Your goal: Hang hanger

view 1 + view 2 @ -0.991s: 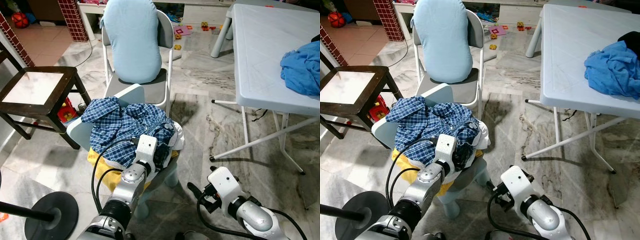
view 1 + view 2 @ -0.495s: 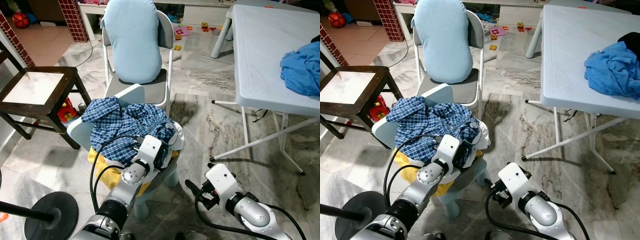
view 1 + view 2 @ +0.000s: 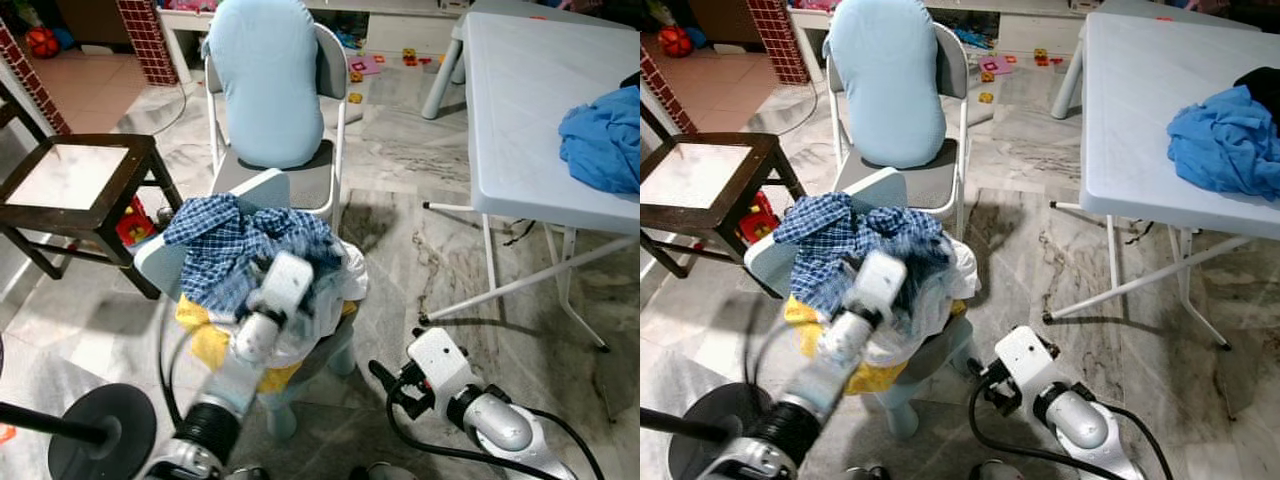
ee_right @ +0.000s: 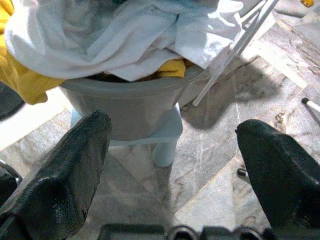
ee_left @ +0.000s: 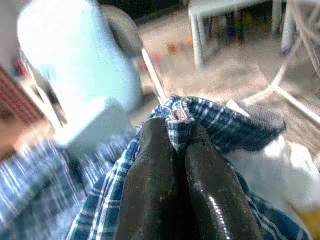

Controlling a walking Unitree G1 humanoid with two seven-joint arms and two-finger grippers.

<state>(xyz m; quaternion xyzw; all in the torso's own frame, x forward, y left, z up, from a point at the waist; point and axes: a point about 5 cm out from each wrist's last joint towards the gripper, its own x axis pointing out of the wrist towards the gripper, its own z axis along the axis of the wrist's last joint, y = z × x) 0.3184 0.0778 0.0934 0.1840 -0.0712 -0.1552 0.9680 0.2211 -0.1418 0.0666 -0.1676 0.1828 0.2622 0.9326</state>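
1. A white folding table (image 3: 520, 110) stands at the right, with a blue cloth (image 3: 603, 135) on it.
2. A small pale chair (image 3: 265, 195) carries a heap of clothes; the blue plaid shirt (image 3: 215, 240) lies on top.
3. The left claw (image 5: 176, 145) is closed, pinching the plaid shirt's edge.
4. The right claw (image 4: 172, 165) hangs wide open and empty, near the floor beside the chair.

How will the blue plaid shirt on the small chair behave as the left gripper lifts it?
Probably floppy: the blue plaid shirt lies crumpled in folds. Likely light, since the left gripper pinches just one edge. It may drag the white cloth beneath it.
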